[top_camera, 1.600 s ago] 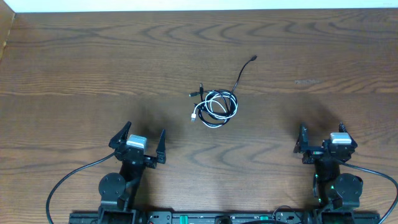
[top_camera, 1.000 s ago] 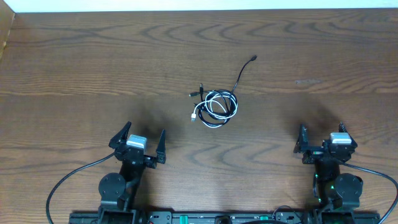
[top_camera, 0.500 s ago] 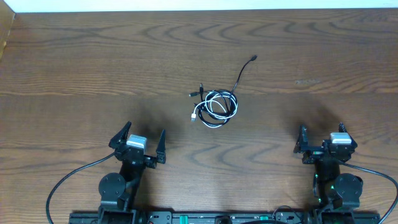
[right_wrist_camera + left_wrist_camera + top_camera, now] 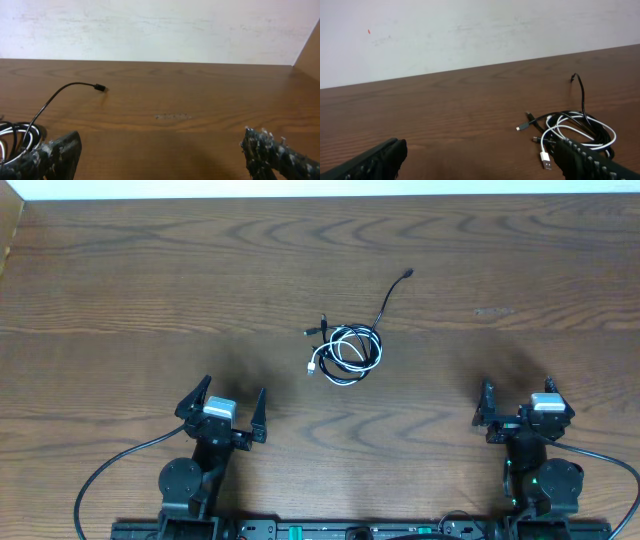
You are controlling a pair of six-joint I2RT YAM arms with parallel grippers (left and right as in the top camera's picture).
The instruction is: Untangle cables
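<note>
A white cable [image 4: 341,360] and a black cable [image 4: 366,333] lie coiled together near the middle of the wooden table [image 4: 150,290]. The black cable's free end runs up and right to a small plug [image 4: 408,274]. The white cable's plug [image 4: 313,368] lies at the coil's left. In the left wrist view the coil [image 4: 575,132] lies ahead to the right. In the right wrist view the black cord [image 4: 55,97] arcs at the left. My left gripper [image 4: 222,406] is open and empty, near the front edge. My right gripper [image 4: 517,404] is open and empty at the front right.
A pale wall [image 4: 470,30] runs along the table's far edge. A faint scuff mark [image 4: 492,311] marks the wood at the right. Thick black arm wires [image 4: 110,470] trail at the front by the arm bases.
</note>
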